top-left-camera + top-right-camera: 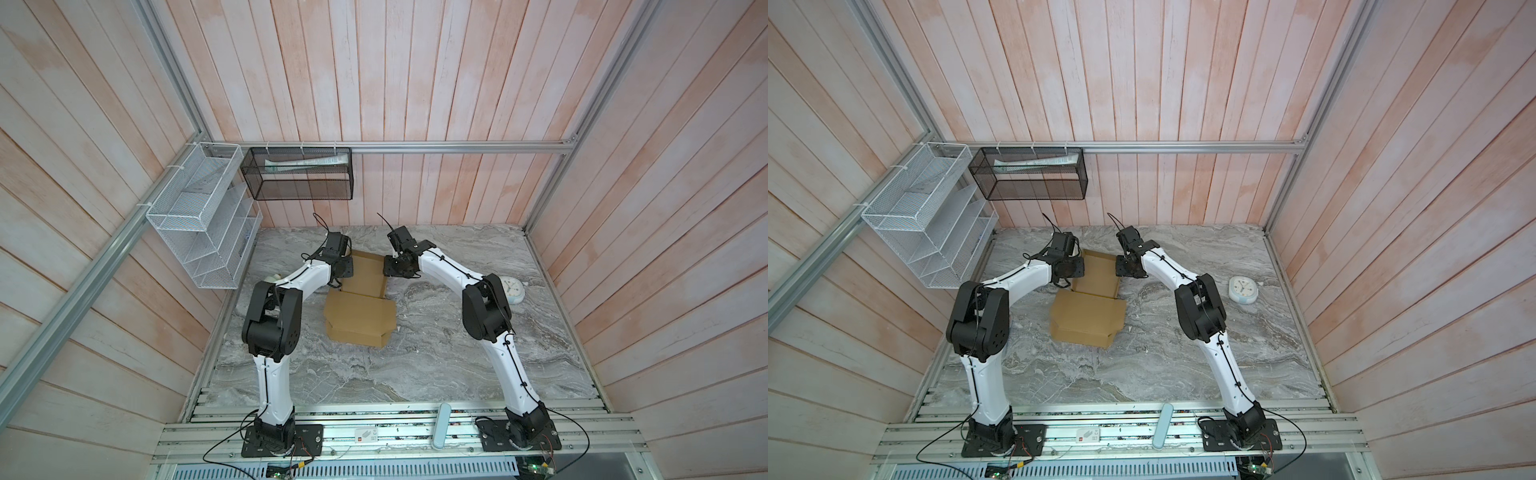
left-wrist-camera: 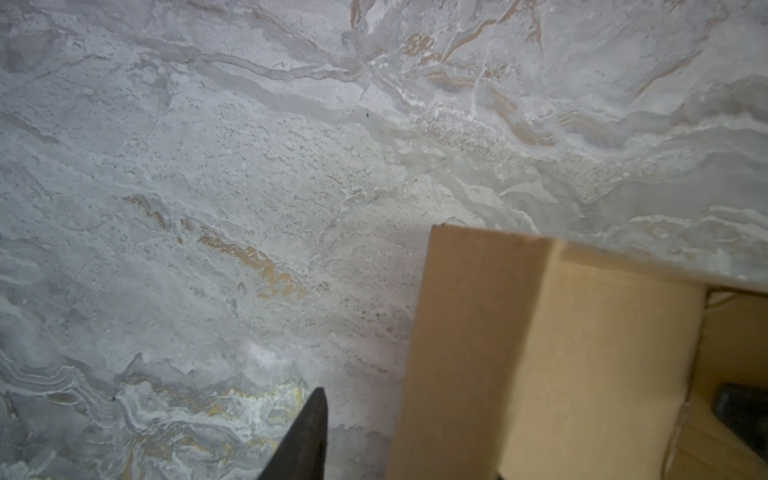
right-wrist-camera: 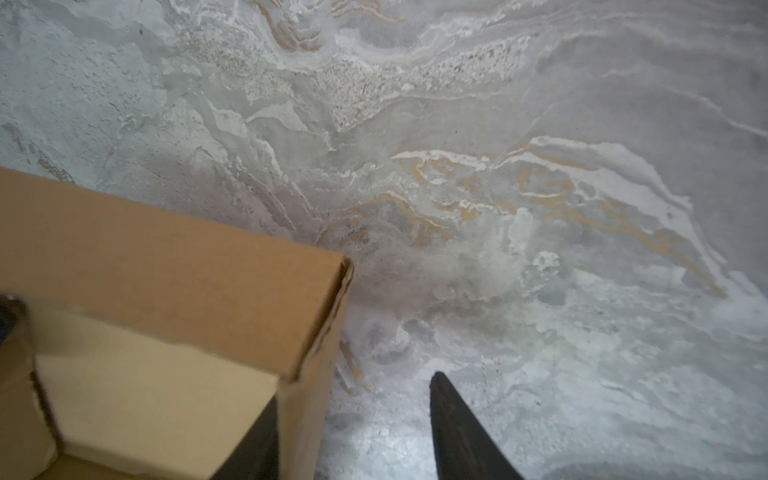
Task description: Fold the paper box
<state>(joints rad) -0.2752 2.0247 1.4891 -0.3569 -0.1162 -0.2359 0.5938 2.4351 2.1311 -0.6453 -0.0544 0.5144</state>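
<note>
On the marble desk (image 1: 436,365), toward the back between the two arms, sits the paper box (image 1: 359,316). Its far half already stands as a walled tray, while the lid panel lies open toward the arm bases, not yet closed or tucked. The left tool (image 2: 519,395) and right tool (image 3: 353,395) each straddle a side wall, jaws apart, clamping nothing.
</note>
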